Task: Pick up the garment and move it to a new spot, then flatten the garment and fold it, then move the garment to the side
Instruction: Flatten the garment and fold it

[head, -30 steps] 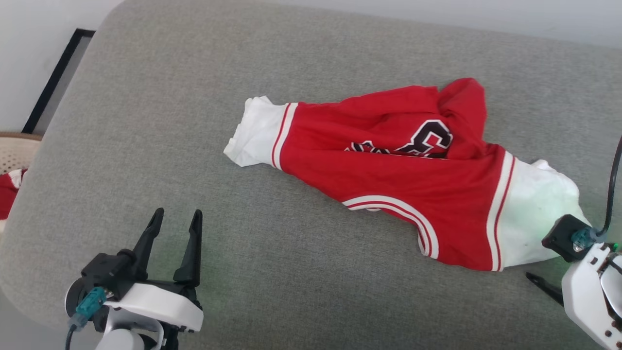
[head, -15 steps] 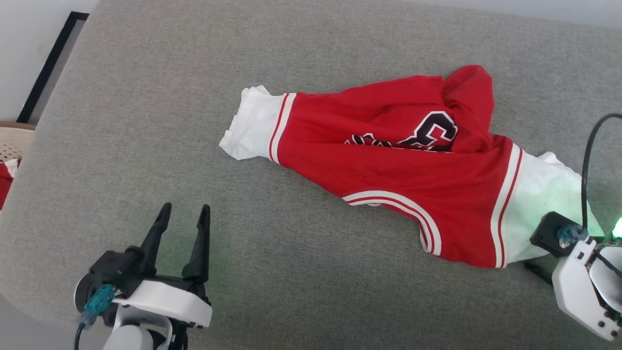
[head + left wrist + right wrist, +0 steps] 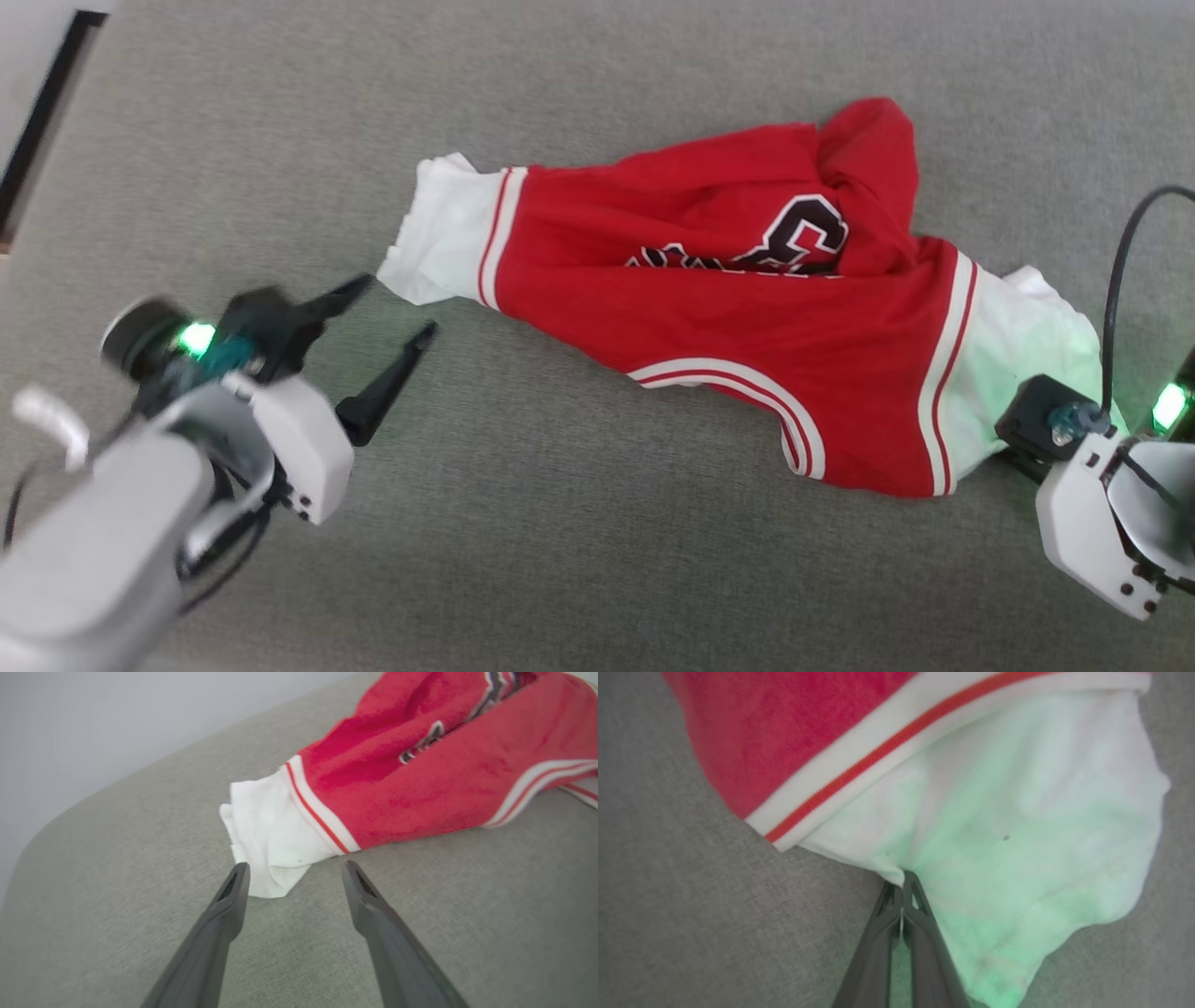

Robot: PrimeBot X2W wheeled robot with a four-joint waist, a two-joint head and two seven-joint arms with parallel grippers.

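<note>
The jersey (image 3: 709,317) lies rumpled on the grey cushion (image 3: 560,579), slanting from far left to near right. My left claw (image 3: 400,304) hovers with its fingers apart, just beside the left sleeve (image 3: 271,844). My right claw (image 3: 903,884) is clamped on the near edge of the right sleeve (image 3: 1017,812). Grey cushion spreads wide to the near side and to the left.

- My right gripper (image 3: 903,896) pinches the garment (image 3: 709,308) in its wrist view. In the head view its fingers are hidden under my wrist housing (image 3: 1092,504), which the right edge cuts.
- The black lettering (image 3: 775,247) is folded over, so I cannot read it.
- My left gripper (image 3: 400,304), fingers apart, and forearm (image 3: 84,560) are motion-blurred.
- Both wrist views crop the garment's red body.
</note>
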